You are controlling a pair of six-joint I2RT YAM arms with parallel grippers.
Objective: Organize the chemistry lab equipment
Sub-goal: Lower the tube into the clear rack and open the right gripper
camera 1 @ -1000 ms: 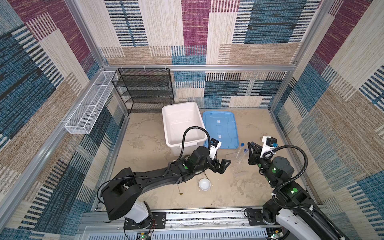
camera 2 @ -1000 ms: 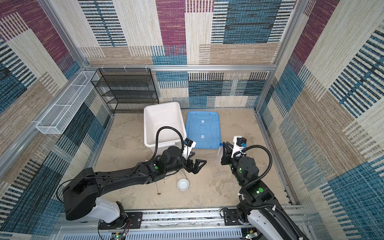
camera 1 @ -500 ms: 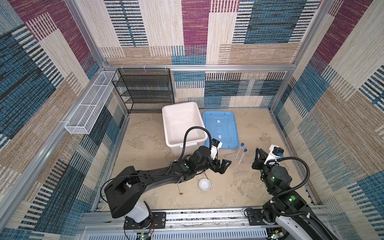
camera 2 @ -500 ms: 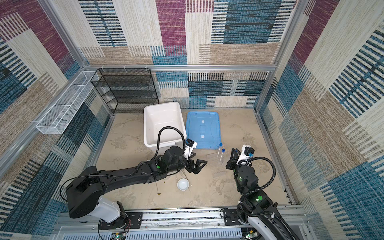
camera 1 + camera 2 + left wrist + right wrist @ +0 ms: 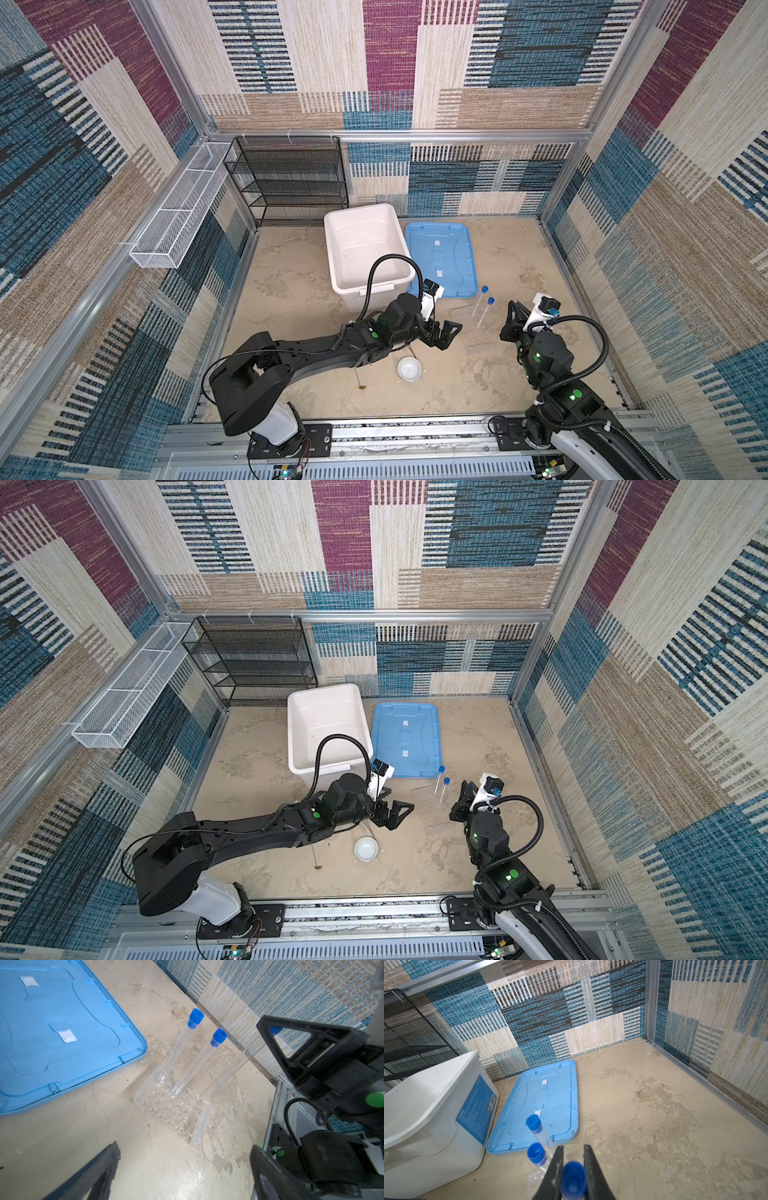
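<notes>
Right gripper (image 5: 572, 1148) clamps tube (image 5: 573, 1176) at cap; foot slants to rack (image 5: 172, 1105), 9 o'clock in both top views. Left gripper (image 5: 444, 333) agape.

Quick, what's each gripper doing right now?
Left gripper: open, empty.
Right gripper: shut on a test tube.

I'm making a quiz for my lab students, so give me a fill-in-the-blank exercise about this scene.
1. The right gripper is shut on a test tube with a ____ cap.
2. ____ other test tubes stand in the clear rack.
3. The left gripper is ____, holding nothing.
4. The blue lid lies on the table beside the white ____.
Missing words: blue; two; open; box.
</notes>
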